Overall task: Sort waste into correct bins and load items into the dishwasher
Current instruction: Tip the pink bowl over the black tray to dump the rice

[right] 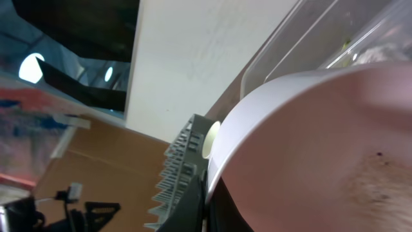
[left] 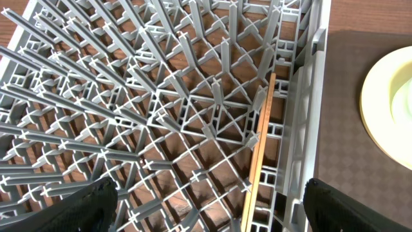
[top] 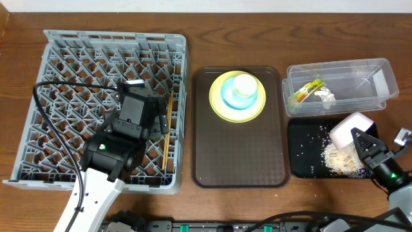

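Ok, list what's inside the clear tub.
A yellow-green wrapper and a crumpled white tissue lie in the clear tub. Anything beneath the tissue is covered.

Dish rack (top: pixel 64 64): grey moulded plastic, matt, open lattice, beneath the left fingers (left: pixel 84 206), which are matt black.
Chopsticks (left: pixel 261 135): pale bare wood, smooth, ahead of those fingers, nearer the right-hand one.
White bowl (right: pixel 309 148): smooth, faint sheen, a few dark specks, against the right fingers (right: pixel 183 206).
Food scraps (top: pixel 341 161): beige, dry, crumbly, below those fingers.
Black tray (top: pixel 302 154): matt.
Clear tub (top: pixel 335 66): glossy transparent plastic.
Serving tray (top: pixel 238 154): brown, finely textured.
Table (top: pixel 193 26): varnished wood grain.
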`<state>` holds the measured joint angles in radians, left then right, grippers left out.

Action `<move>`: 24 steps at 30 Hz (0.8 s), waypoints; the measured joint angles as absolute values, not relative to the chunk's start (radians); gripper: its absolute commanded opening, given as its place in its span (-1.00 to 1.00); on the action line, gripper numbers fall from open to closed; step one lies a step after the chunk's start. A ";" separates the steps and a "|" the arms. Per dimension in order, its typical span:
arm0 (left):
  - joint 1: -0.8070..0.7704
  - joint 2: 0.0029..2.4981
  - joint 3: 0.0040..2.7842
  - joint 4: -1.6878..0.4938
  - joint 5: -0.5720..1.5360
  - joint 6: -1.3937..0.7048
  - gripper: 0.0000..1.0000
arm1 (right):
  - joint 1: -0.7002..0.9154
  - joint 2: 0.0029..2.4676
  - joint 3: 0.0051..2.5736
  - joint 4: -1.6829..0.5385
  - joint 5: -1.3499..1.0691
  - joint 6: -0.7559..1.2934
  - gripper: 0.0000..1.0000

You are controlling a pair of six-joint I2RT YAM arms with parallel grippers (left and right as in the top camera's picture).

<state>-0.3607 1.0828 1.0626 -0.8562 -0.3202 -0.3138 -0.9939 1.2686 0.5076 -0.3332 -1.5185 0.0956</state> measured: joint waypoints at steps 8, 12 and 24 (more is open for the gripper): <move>-0.361 1.083 1.063 -0.856 -0.320 -0.314 0.86 | -0.956 1.269 0.508 -0.293 -1.517 0.163 -0.97; -0.361 1.083 1.063 -0.856 -0.320 -0.314 0.86 | -0.934 1.269 0.508 -0.266 -1.515 0.196 -0.97; -0.361 1.083 1.063 -0.856 -0.320 -0.314 0.87 | -0.909 1.269 0.507 -0.251 -1.515 0.250 -0.98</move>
<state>-0.3607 1.0828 1.0626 -0.8562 -0.3202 -0.3138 -0.9092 1.2686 0.5072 -0.2508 -1.5154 0.2501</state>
